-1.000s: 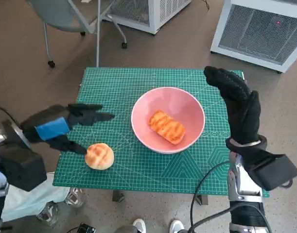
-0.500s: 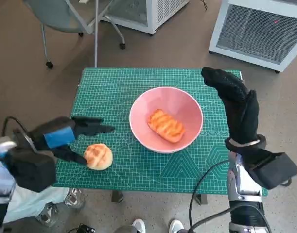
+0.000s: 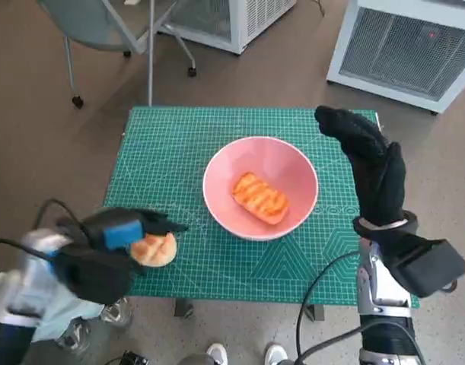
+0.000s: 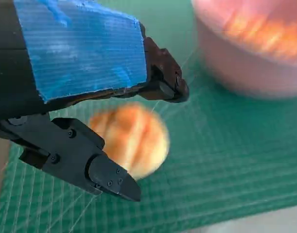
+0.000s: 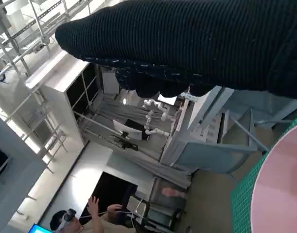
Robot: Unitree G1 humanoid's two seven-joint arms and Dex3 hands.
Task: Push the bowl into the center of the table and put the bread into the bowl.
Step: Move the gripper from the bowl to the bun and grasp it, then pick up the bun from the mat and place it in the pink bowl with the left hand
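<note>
The pink bowl (image 3: 260,186) stands near the middle of the green mat (image 3: 179,144), with one striped bread piece (image 3: 260,198) inside it. A round bun (image 3: 157,249) lies near the mat's front left corner. My left hand (image 3: 129,228) hovers over the bun with its fingers spread on either side, holding nothing. In the left wrist view the bun (image 4: 133,138) sits between the black fingers (image 4: 97,170) of the left hand (image 4: 80,92), with the bowl (image 4: 250,63) blurred beyond. My right hand (image 3: 373,163) is raised beside the bowl's right rim, fingers extended and empty. The right wrist view shows the glove (image 5: 197,43) and the bowl's rim (image 5: 279,189).
A grey chair (image 3: 118,30) stands beyond the table's far left. White ventilated cabinets (image 3: 403,46) stand at the far right and far centre. Feet (image 3: 217,353) show below the table's front edge. A person (image 5: 73,221) sits far off in the right wrist view.
My left hand has dropped toward the table's front and slid right, from beside the bun to over it. The right hand, bowl and breads have held still.
</note>
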